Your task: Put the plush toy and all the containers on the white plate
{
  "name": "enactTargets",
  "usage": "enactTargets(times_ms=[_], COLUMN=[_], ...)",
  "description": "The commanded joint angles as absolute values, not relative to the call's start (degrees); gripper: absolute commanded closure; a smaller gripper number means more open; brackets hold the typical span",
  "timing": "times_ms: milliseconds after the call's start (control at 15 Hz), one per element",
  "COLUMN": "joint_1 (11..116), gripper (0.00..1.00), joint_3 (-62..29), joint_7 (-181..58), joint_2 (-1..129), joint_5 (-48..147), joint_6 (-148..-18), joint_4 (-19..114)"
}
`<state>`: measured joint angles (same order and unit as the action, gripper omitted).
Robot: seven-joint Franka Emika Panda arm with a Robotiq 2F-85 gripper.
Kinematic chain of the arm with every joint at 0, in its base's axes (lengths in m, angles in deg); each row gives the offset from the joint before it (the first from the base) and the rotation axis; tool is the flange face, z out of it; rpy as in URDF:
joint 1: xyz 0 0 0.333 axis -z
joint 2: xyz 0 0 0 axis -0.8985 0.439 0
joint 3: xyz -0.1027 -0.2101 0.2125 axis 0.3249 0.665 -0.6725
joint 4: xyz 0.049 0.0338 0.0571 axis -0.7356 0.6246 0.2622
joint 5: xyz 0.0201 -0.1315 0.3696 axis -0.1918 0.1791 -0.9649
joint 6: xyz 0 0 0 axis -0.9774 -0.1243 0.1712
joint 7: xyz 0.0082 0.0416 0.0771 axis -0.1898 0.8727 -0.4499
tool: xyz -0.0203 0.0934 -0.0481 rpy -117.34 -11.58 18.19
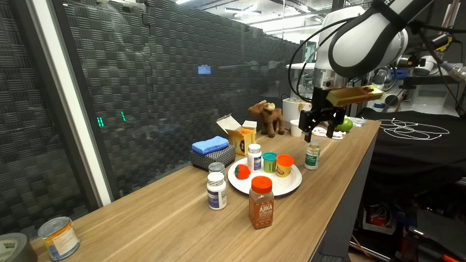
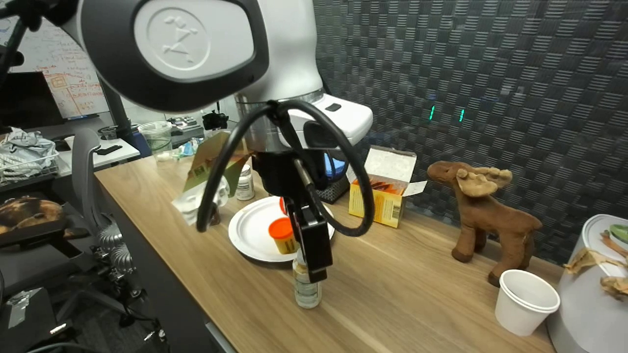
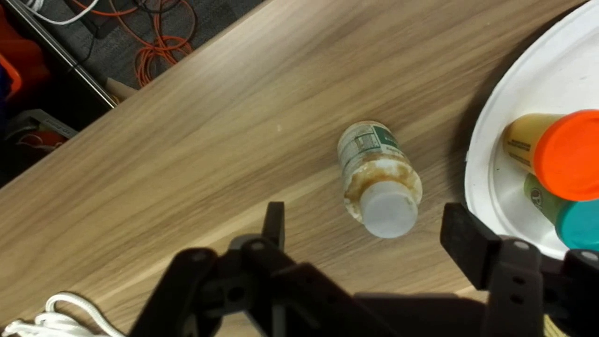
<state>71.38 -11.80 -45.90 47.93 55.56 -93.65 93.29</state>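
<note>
My gripper [image 1: 319, 134] is open and empty, above a bottle with a green label and pale cap [image 1: 312, 157]. In the wrist view the upright bottle [image 3: 374, 159] shows between and beyond the spread fingers [image 3: 365, 208], not touching them. The white plate [image 1: 280, 188] holds a white bottle [image 1: 254, 159], a teal-lidded tub [image 1: 269, 164], an orange-lidded tub [image 1: 283, 168] and a small red item [image 1: 242, 171]. Off the plate stand a white bottle [image 1: 217, 193], an orange-lidded spice jar [image 1: 261, 208] and a can [image 1: 216, 167]. The brown plush moose [image 2: 490, 211] stands on the table.
A yellow open box [image 1: 243, 140] and a blue cloth [image 1: 210, 144] on a dark block lie along the wall side. White paper cups [image 2: 525, 301] stand near the moose. A can [image 1: 59, 238] and grey tape roll [image 1: 14, 247] are at the near left end in the first exterior view. White cord [image 3: 61, 323] lies nearby.
</note>
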Motion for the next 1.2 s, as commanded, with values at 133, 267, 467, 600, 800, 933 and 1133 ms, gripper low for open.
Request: enactTargets(times_ms=[133,267,467,600,800,933,1133], joint_1=[71.5,71.5,71.5,71.2,70.8,70.7,70.8], gripper=[0.34,0.29,0.58,0.68,0.77,0.88,0.88], joint_3=[-12.3,-12.4,-12.3,-12.1,-11.3,-10.8,-10.8], joint_7=[-50.2,-51.7,-52.5,-51.4,-47.5,-44.7,-41.3], joint_2=[50.8,52.3,53.7,53.5,51.5,50.5,49.8], joint_5=[48.4,46.2,45.4,46.9,51.3,54.7,58.3], joint_6=[-92.9,-93.3,-93.4,-93.0,-92.3,-92.0,-91.0], joint_4=[90.1,89.1,87.9,87.8,88.9,89.3,88.9])
